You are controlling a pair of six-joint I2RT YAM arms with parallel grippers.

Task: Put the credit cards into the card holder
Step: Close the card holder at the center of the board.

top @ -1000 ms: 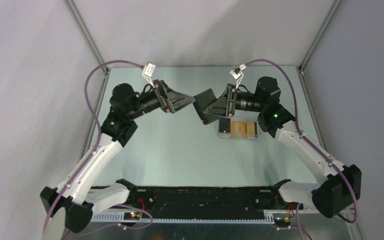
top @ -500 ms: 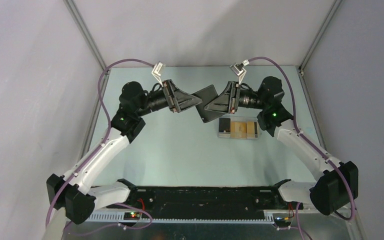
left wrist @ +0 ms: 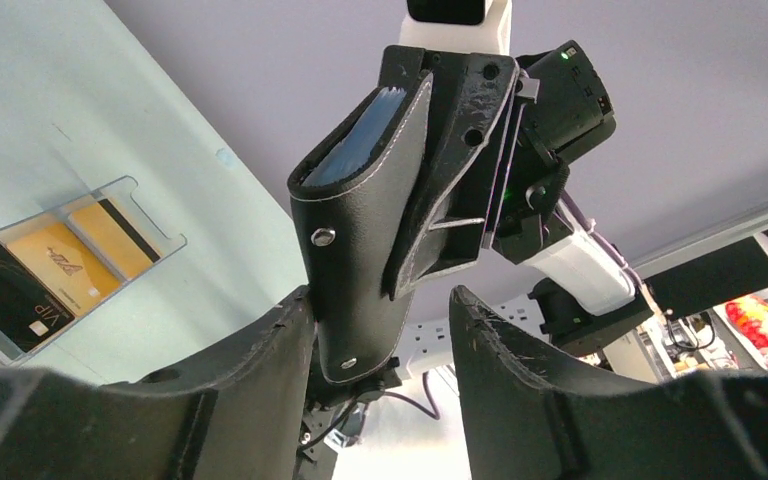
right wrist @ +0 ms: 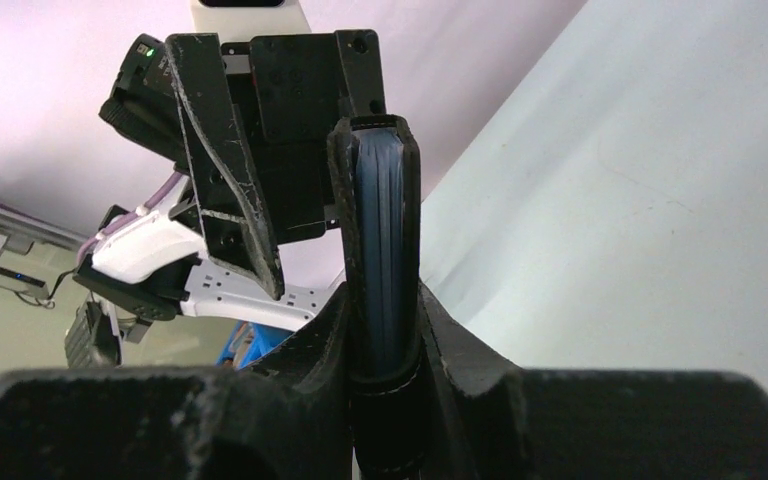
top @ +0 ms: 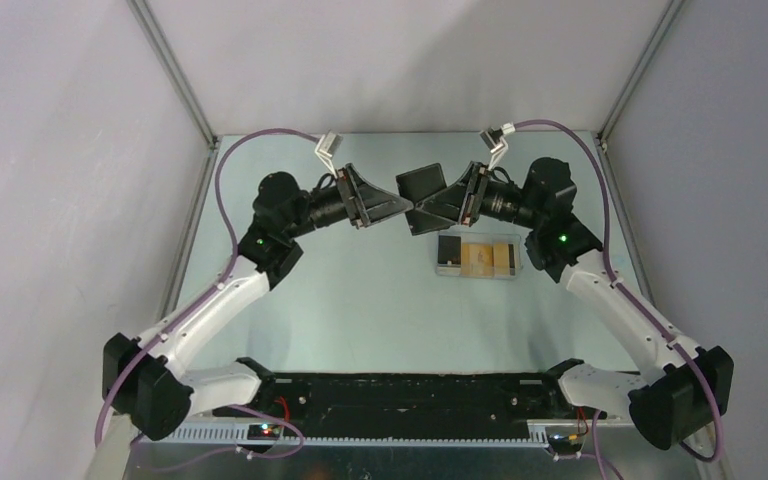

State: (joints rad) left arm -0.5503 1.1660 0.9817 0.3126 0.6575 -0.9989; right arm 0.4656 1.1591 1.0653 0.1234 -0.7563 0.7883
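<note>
**Top view:** the card holder (top: 420,184) is raised off the table (top: 340,290), midway between your arms. The right gripper (top: 424,212) and left gripper (top: 407,207) meet nose to nose at the holder. The credit cards (top: 478,257) lie flat in the clear tray (top: 517,262) nearby, waiting.

**Left wrist:** your left jaws straddle the holder's lower corner. One finger touches leather and the other shows a gap, so they are apart, not clamped. This is probably a reach for one flap, to spread the mouth.

**Right wrist:** your right jaws pinch both faces of the holder, blue lining edge-on. That steadies it for a second grip.
</note>
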